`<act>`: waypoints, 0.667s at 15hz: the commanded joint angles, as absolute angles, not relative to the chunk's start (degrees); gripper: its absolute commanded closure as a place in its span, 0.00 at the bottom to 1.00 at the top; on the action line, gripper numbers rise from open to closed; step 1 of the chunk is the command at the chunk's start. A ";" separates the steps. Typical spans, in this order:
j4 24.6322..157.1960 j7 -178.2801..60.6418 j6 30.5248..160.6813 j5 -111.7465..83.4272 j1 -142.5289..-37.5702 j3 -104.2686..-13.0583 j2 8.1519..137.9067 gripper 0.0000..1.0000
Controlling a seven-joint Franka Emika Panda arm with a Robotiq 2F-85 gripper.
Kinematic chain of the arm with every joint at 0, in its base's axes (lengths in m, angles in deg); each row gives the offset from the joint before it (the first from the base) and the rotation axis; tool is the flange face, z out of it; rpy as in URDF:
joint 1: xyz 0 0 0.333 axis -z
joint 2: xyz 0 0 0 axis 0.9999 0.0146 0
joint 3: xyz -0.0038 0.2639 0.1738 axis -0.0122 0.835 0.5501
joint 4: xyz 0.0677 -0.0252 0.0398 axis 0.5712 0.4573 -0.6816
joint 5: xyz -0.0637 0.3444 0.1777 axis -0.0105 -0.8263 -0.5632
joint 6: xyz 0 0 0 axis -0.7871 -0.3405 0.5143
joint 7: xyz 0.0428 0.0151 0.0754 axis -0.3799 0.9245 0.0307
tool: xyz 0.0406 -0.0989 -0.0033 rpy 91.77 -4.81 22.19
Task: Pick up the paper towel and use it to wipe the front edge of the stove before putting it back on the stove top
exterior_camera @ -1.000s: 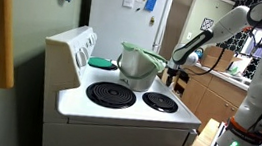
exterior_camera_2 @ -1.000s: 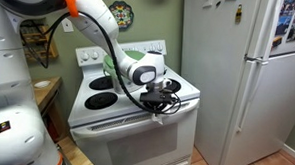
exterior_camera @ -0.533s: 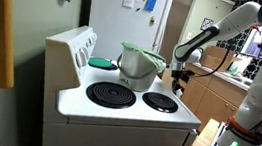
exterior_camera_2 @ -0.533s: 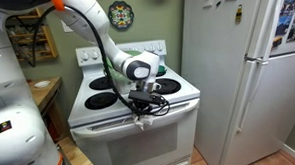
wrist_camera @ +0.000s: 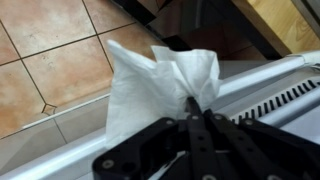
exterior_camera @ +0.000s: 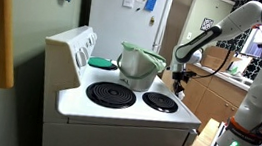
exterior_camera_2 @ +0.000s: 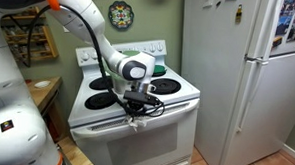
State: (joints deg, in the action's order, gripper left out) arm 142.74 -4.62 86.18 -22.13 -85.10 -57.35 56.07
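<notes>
Tool (wrist_camera: 190, 108): jaws closed narrow, pinching a bunched white towel (wrist_camera: 160, 80) at its top. The rest of the sheet hangs loose below the grip.

Location: the towel is held at the front edge of the stove (exterior_camera_2: 135, 142), over the white lip, with floor tiles (wrist_camera: 60, 50) visible beyond. Contact with the lip looks likely but cannot be confirmed.

Change noted: within the last second the tool (exterior_camera_2: 135, 105) has travelled sideways along the front edge, away from the refrigerator (exterior_camera_2: 238, 76) side and toward the middle of the stove. In an exterior view the tool (exterior_camera: 180, 86) has dropped slightly.

Assessment: the pickup is done and the wipe is under way, with part of the edge covered. The remaining length is still to be wiped, and the towel has yet to be returned to the stove top. A bucket stands between the burners.
</notes>
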 commanded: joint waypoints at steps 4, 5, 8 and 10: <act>143.49 -5.78 100.84 -17.75 -84.24 -59.05 56.80 0.97; 143.30 -5.94 102.87 -17.35 -83.96 -59.42 57.34 0.97; 142.65 -6.75 109.58 -16.76 -83.01 -60.55 59.49 0.97; 142.17 -8.06 113.95 -16.34 -82.36 -61.09 61.05 0.97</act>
